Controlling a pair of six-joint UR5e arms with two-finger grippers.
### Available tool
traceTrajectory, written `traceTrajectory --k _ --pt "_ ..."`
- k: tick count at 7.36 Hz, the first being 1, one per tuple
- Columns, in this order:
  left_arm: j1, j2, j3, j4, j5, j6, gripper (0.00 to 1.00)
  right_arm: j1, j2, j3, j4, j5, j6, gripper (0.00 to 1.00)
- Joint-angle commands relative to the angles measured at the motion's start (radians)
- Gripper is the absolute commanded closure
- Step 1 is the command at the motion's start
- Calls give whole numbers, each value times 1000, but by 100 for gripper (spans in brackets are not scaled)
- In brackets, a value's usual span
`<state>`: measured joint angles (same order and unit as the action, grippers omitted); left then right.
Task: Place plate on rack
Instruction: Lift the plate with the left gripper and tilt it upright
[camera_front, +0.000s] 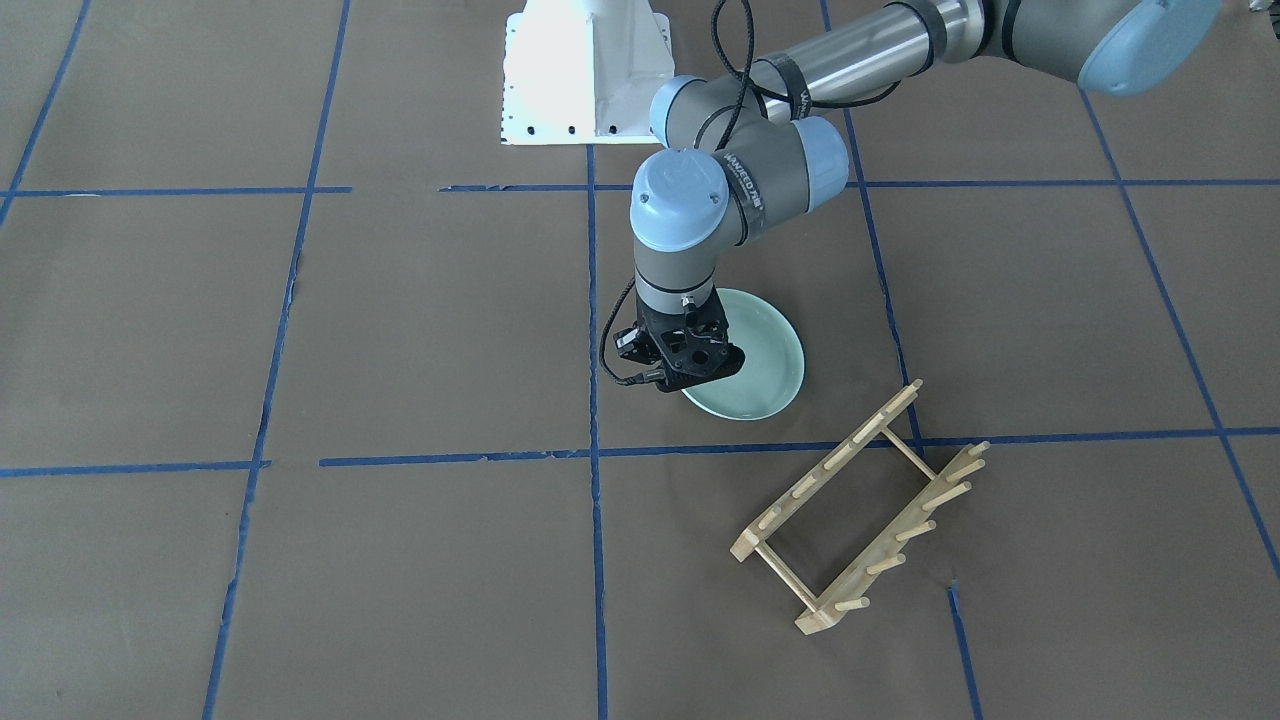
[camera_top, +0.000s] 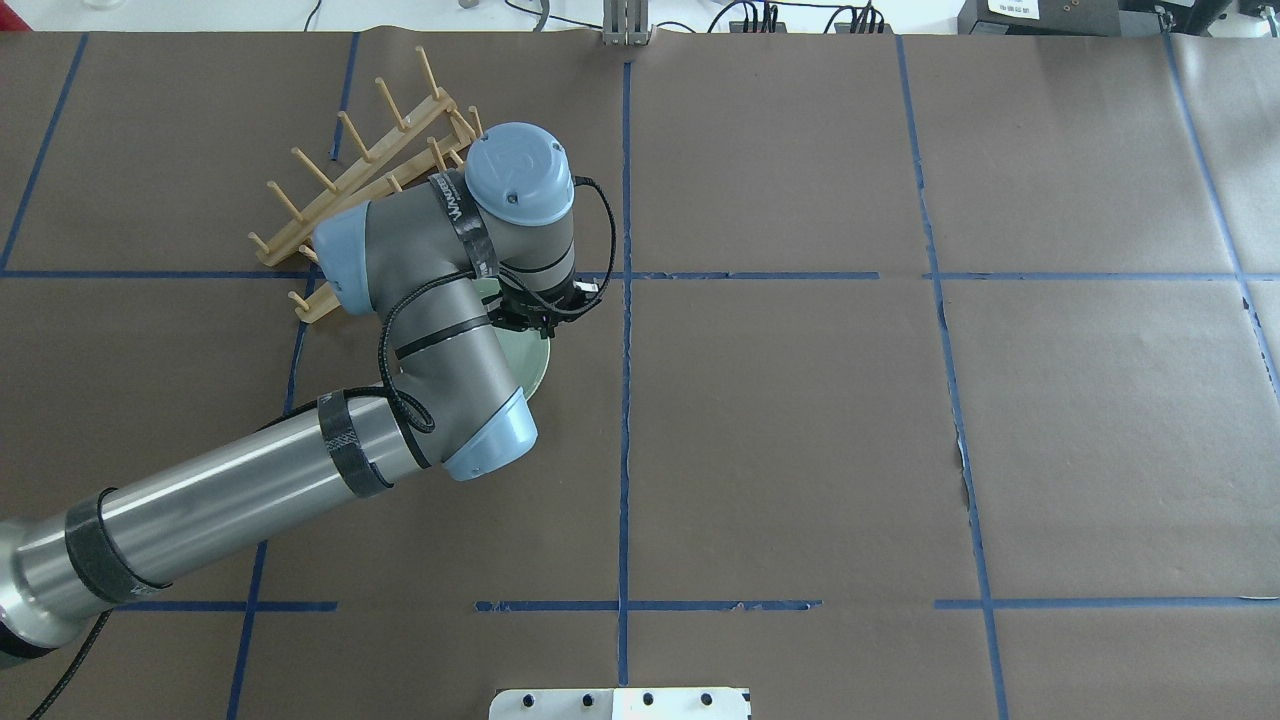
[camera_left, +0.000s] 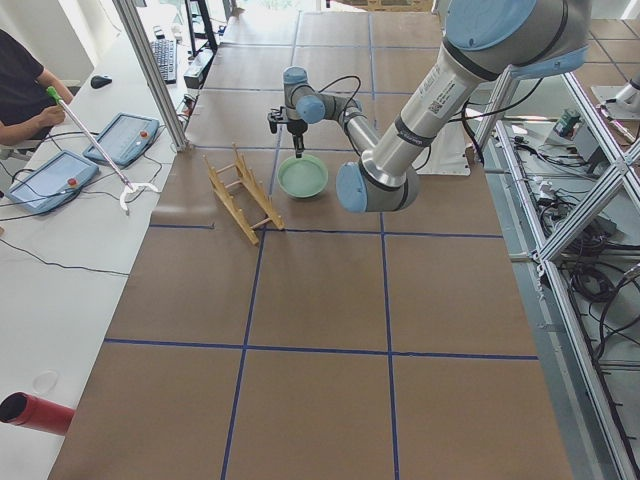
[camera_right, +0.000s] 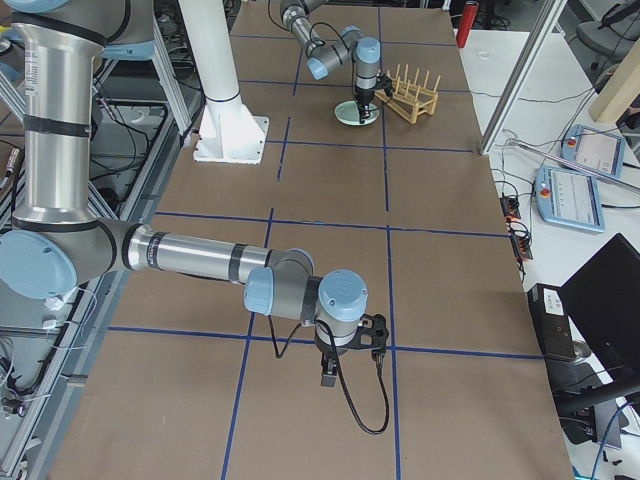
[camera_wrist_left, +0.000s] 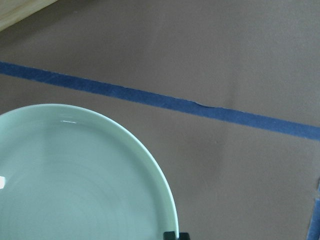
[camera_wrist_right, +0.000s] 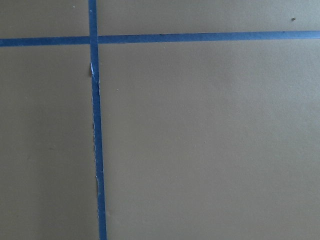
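The pale mint-green plate (camera_front: 768, 362) lies flat on the brown table, just robot-side of the rack; it also shows in the overhead view (camera_top: 531, 366) and fills the lower left of the left wrist view (camera_wrist_left: 75, 180). My left gripper (camera_front: 688, 378) points down at the plate's edge, its fingertips (camera_wrist_left: 171, 236) close together on the rim. The light-wood rack (camera_front: 862, 510) stands empty beside the plate, half hidden behind the arm in the overhead view (camera_top: 350, 185). My right gripper (camera_right: 330, 376) hangs over bare table far away; I cannot tell if it is open or shut.
The robot's white base pedestal (camera_front: 585, 70) stands at the table's robot side. Blue tape lines (camera_front: 595, 520) cross the brown surface. Operator tablets (camera_left: 125, 138) and a red cylinder (camera_left: 35, 412) lie on a side bench beyond the rack.
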<state>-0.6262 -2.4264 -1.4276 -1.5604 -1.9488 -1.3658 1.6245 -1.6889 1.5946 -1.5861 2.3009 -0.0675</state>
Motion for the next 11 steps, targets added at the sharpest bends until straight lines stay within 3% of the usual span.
traceTrajectory --k 1,3,4,6,7,9,10,11 --pt "-105 7 -207 51 -22 -71 100 0 0 1 0 0 0 0" --pt "-243 15 -312 -33 -89 -229 100 0 0 -1 0 0 0 0" --pt "-312 70 -329 -184 -142 -289 100 0 0 -1 0 0 0 0" --pt "-400 273 -304 -723 -128 -438 100 0 0 -1 0 0 0 0" --pt "-430 295 -242 -879 -46 -476 100 0 0 1 0 0 0 0" --pt "-455 294 -125 -1091 19 -498 100 0 0 1 0 0 0 0" --pt "-448 290 -55 -1210 109 -562 100 0 0 1 0 0 0 0" --pt "-446 280 -42 -1231 117 -565 100 0 0 -1 0 0 0 0"
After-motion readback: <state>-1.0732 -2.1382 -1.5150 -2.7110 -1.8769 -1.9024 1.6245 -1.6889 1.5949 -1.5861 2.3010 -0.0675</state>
